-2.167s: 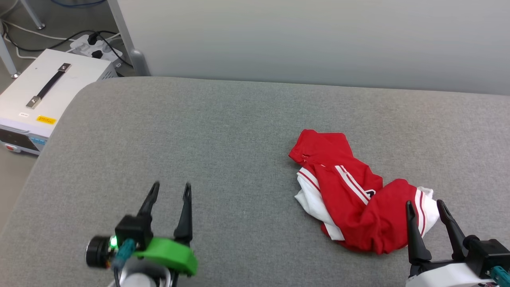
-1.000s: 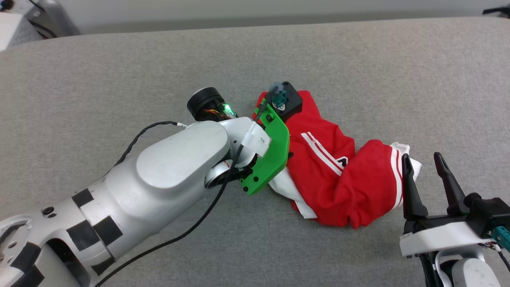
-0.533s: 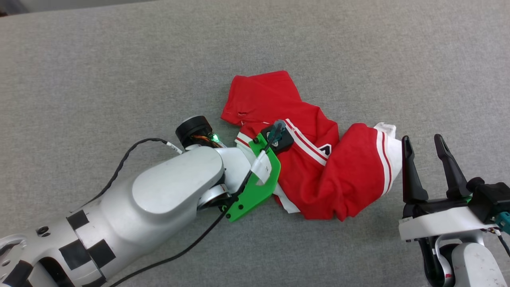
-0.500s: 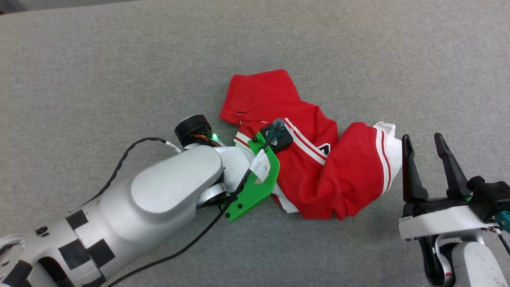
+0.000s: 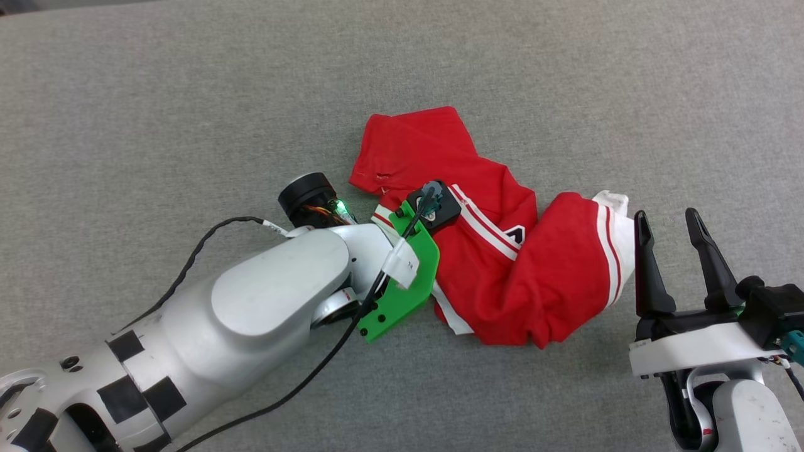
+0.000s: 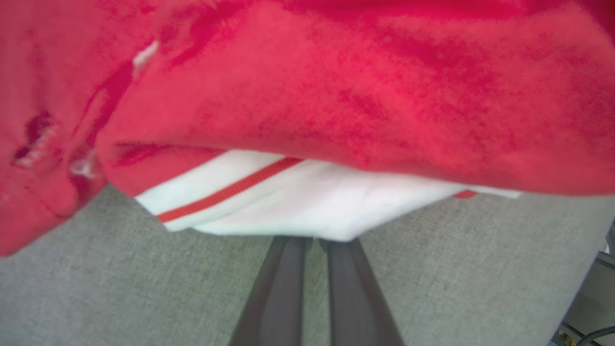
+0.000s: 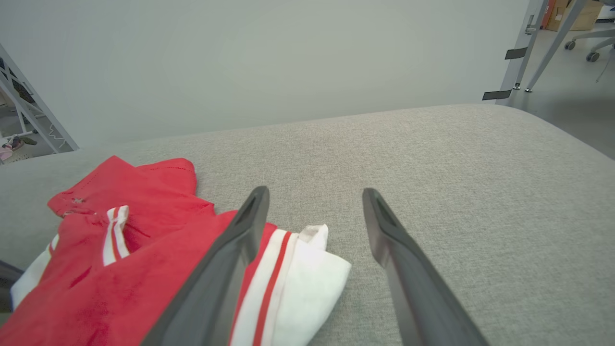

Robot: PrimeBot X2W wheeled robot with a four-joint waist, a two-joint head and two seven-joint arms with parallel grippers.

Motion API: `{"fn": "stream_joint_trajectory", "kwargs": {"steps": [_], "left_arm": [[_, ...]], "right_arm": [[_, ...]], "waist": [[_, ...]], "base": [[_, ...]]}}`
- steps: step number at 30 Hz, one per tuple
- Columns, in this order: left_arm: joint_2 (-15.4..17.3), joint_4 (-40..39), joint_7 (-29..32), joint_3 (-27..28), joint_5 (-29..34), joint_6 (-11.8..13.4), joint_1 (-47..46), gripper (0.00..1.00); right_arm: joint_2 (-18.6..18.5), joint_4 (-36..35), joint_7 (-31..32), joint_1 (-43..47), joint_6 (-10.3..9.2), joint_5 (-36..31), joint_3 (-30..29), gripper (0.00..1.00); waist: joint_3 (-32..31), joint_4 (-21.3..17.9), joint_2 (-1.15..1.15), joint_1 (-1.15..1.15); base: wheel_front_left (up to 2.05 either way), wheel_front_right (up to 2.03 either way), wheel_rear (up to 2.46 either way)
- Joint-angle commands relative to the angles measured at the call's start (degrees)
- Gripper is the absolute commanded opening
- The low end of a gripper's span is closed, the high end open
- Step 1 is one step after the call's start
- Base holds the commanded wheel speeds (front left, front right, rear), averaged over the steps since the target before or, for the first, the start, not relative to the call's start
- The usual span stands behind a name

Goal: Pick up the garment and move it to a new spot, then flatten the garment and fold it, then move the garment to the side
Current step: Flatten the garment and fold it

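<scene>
The garment [image 5: 521, 282], a red jersey with white sleeves and striped trim, lies crumpled on the grey table top. My left arm reaches in from the lower left, its green wrist bracket [image 5: 402, 282] hard against the garment's left side. In the left wrist view my left gripper [image 6: 314, 240] is shut, fingertips pinching the edge of the white sleeve [image 6: 288, 206] under the red cloth [image 6: 336, 96]. My right gripper [image 5: 666, 216] stands open beside the garment's right white sleeve [image 7: 307, 274], its left finger [image 7: 230, 254] beside the sleeve's end, holding nothing.
The grey table top stretches wide to the left and far side of the garment. A pale wall [image 7: 264, 57] rises behind it. Chair and table legs [image 7: 543, 43] stand on the floor at the far right.
My left gripper's fingers have come together on the white sleeve edge, and its wrist has moved down and across and turned. The right gripper has stayed open in the same place.
</scene>
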Motion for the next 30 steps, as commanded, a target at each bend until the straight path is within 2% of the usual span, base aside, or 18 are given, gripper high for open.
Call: {"fn": "stream_joint_trajectory", "kwargs": {"steps": [1,5,12,20,26,30], "left_arm": [[0.12,-0.13,-1.87,-1.05,0.13,0.16,1.66,0.0],[2.75,-2.44,-8.82,-1.05,-2.48,0.16,0.81,0.0],[11.7,-3.57,-15.63,1.34,-6.26,0.31,1.5,0.0],[20.31,-3.0,-19.43,5.05,-11.93,4.1,8.69,0.0],[24.35,2.58,-21.2,6.69,-16.68,6.08,14.6,0.0],[24.81,6.18,-22.02,7.35,-19.28,6.06,17.26,0.0]], "right_arm": [[-0.11,0.14,-0.34,0.19,-0.04,-0.38,-0.32,1.0],[-0.11,0.18,-0.34,1.5,-0.04,-0.61,-0.81,1.0],[-0.11,0.15,-0.34,2.93,-0.04,-0.88,-1.22,1.0],[-0.11,-0.13,-0.34,3.37,-0.04,-1.05,-1.76,1.0],[-0.11,-0.07,-0.34,3.67,-0.04,-1.35,-2.13,1.0],[-0.11,0.04,-0.34,3.88,-0.04,-1.62,-2.51,1.0]], "waist": [[-2.1,1.55,0.0,0.0],[-4.39,3.45,0.0,0.0],[-6.56,5.86,0.0,0.0],[-6.63,6.7,0.0,0.0],[-6.46,6.86,0.0,0.0],[-6.63,7.15,0.0,0.0]], "base": [[0.0,0.0,0.0],[0.0,0.0,0.0],[0.0,0.0,0.0],[0.0,0.0,0.0],[0.0,0.0,0.0],[0.0,0.0,0.0]]}}
